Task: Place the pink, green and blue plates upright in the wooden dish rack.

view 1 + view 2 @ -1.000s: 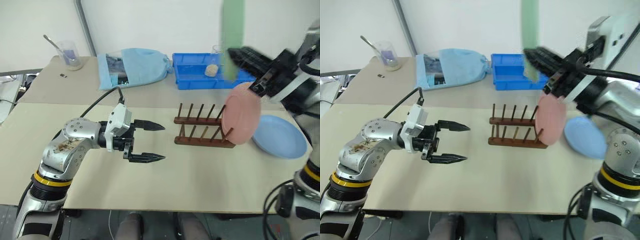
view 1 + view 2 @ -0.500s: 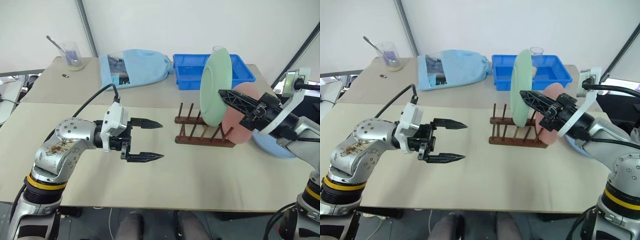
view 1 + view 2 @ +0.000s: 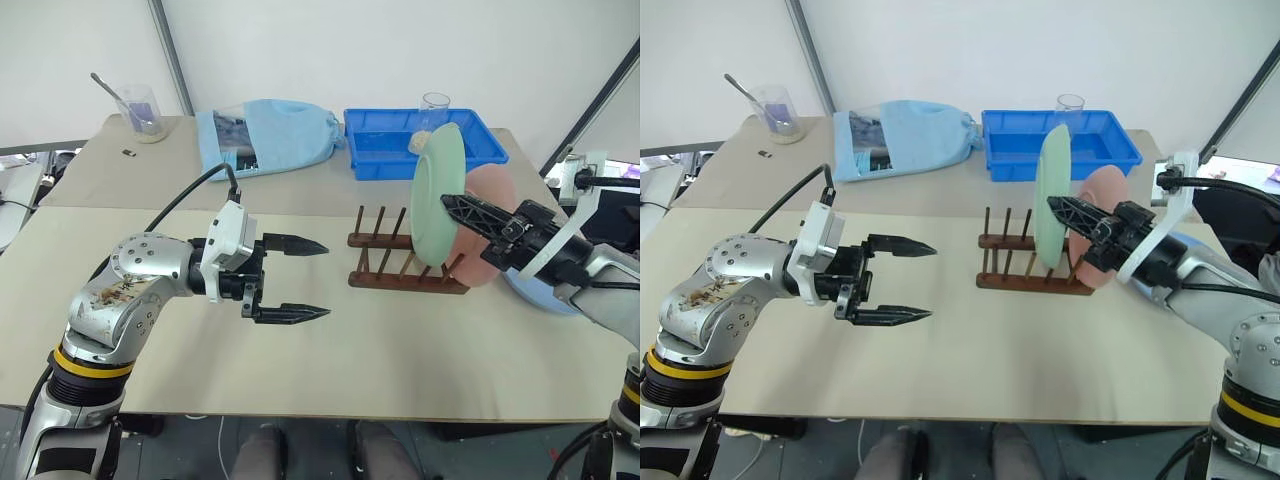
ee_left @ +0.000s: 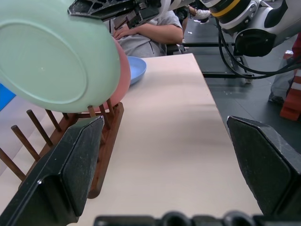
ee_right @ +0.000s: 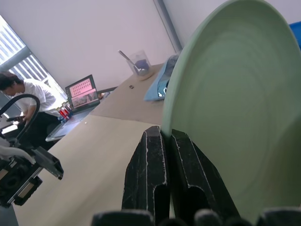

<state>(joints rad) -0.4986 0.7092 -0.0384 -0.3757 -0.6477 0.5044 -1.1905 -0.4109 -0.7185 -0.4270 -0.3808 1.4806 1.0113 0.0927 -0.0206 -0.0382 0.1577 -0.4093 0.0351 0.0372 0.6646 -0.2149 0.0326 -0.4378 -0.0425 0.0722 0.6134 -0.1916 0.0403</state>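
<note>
Plates are the job here: the green plate (image 3: 437, 208) stands on edge at centre right of the left eye view, pinched at its rim by the right gripper (image 3: 458, 206), whose two black fingers (image 5: 155, 176) are clamped tight on it. Its lower edge hangs over the right end of the wooden dish rack (image 3: 405, 264), among the upright pegs; whether it is touching the rails cannot be told. Just behind it, to the right in the frame, the pink plate (image 3: 492, 240) stands upright in the last slot of the rack, partly covered by the green one. The blue plate (image 4: 135, 69) lies flat on the table (image 3: 380, 350) beyond the rack's right end, mostly hidden behind the right arm in the head views. The left gripper (image 3: 315, 279) hovers at centre left of the frame, well apart from the rack, its two fingers (image 3: 292, 314) spread wide and empty, pointing toward the rack. Along the back edge of the table, in the upper part of the frame, sit a deep-blue tray (image 3: 395, 145), a light blue cloth bag (image 3: 270, 133), and a clear cup with a spoon (image 3: 137, 108) at upper left. A seated person (image 5: 21, 101) with a laptop (image 5: 83, 92) shows in the right wrist view.
</note>
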